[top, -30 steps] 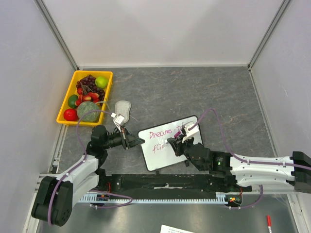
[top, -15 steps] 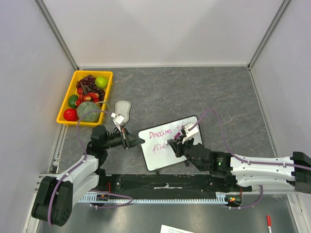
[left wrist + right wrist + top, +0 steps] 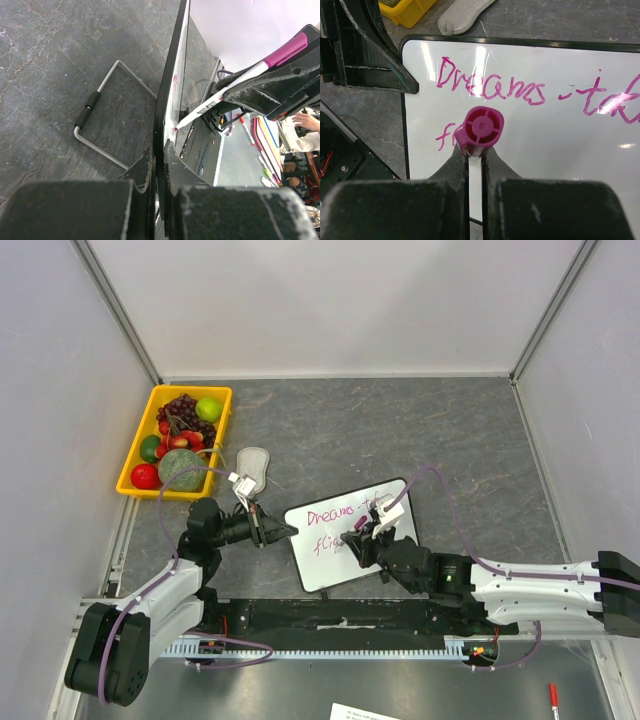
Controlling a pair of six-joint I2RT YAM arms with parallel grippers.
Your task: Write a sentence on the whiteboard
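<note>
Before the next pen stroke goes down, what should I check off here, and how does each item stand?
1. Grip of left hand on the whiteboard at its left edge: ok.
2. Grip of right hand on the marker: ok, shut on it.
3. Marker tip touching the board face: ok.
4. Blank space to the right of the second line: ok.
5. The sentence finished: not ok, second line barely begun.

The top view looks steeply down from high at the near edge over the whole grey stone-patterned desk (image 3: 400,430). The left wrist view sits close, edge-on along the small black-framed whiteboard (image 3: 171,75); the right faces it squarely. All three share the board and the magenta-capped marker (image 3: 481,127).
</note>
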